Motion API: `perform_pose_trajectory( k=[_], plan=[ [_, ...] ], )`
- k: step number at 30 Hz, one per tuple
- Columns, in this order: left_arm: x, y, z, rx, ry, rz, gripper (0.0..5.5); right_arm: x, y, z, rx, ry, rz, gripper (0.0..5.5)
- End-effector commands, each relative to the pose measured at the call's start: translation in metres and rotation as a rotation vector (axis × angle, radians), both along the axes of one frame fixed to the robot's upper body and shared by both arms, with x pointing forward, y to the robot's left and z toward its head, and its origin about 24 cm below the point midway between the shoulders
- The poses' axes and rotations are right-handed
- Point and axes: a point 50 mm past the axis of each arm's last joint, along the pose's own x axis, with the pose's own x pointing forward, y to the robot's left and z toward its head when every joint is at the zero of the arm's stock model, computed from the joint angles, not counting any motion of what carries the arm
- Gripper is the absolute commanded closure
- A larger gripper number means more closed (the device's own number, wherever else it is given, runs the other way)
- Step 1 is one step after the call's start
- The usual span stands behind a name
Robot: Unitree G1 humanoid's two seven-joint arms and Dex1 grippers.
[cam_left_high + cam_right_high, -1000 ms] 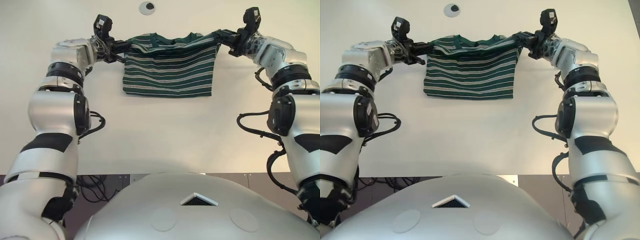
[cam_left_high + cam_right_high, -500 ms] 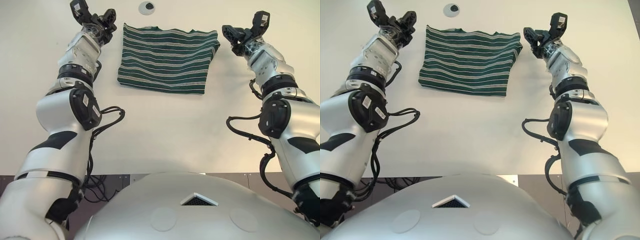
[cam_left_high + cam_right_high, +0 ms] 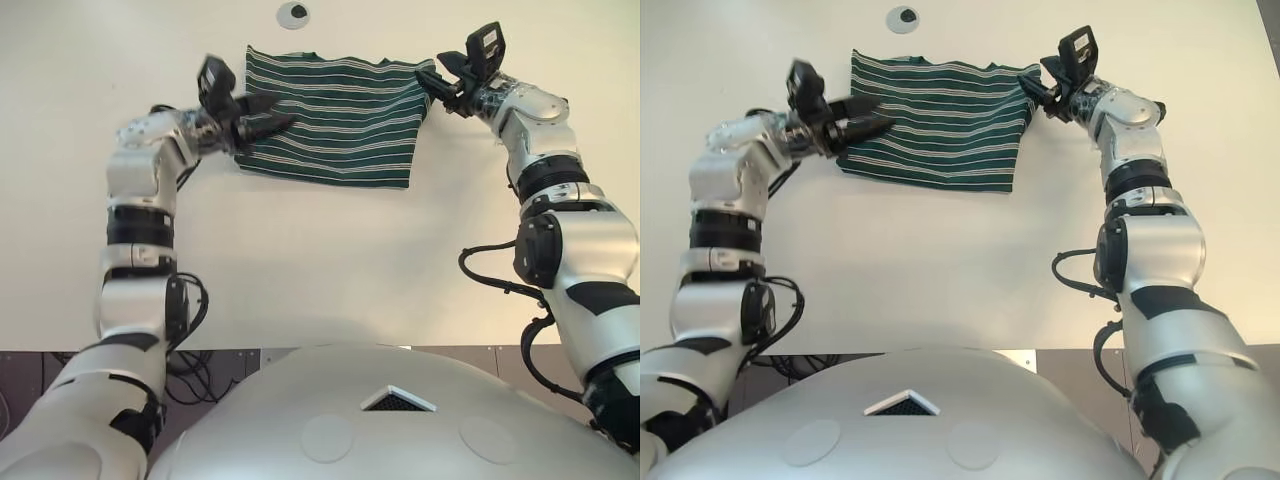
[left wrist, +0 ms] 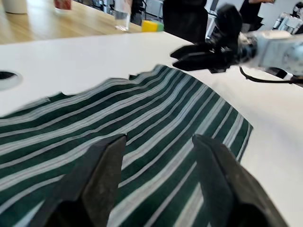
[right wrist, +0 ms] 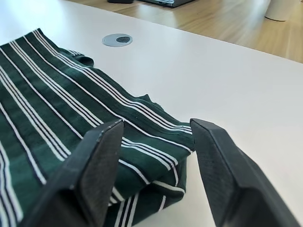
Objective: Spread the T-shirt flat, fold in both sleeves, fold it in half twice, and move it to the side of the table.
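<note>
The dark green T-shirt (image 3: 340, 110) with white stripes lies folded into a rough rectangle at the far middle of the white table (image 3: 330, 250). My left gripper (image 3: 284, 112) is open low over the shirt's left edge; the left wrist view has its fingers (image 4: 102, 184) spread above the striped cloth (image 4: 156, 127). My right gripper (image 3: 431, 84) is open at the shirt's far right corner. In the right wrist view its fingers (image 5: 222, 175) straddle the bunched corner of the shirt (image 5: 142, 142). Neither gripper holds any cloth.
A round grey cable grommet (image 3: 294, 14) is set in the table just beyond the shirt, and the right wrist view has that grommet (image 5: 117, 39) too. Bare white tabletop spreads left, right and in front of the shirt. A wooden table (image 4: 57, 23) with a glass stands behind.
One second ago both grippers held the shirt up by its shoulders. They let go, the shirt settled flat, and both open grippers swung out and have come back to its edges.
</note>
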Motion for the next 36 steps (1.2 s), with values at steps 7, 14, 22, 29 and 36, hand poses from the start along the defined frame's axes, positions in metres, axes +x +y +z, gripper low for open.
perform_pose_trajectory(
  k=[7,14,22,29,36],
  plan=[
    [-0.019,0.003,-0.029,0.324,-0.031,-0.004,2.98,-0.022,-0.009,-0.038,-0.273,0.149,0.07,2.97],
    [0.014,0.017,-0.031,0.702,-0.161,-0.229,2.98,-0.045,-0.007,-0.063,-0.247,0.273,0.109,2.97],
    [0.017,0.033,0.045,0.328,-0.125,-0.263,2.98,-0.08,0.005,-0.062,-0.191,0.288,0.07,2.97],
    [-0.042,0.008,0.076,0.016,-0.02,-0.214,2.98,-0.156,0.022,-0.042,-0.116,0.372,-0.162,2.97],
    [-0.099,-0.003,0.042,0.009,0.153,-0.137,2.98,-0.211,0.04,-0.003,0.206,0.568,-0.397,2.97]
  ],
)
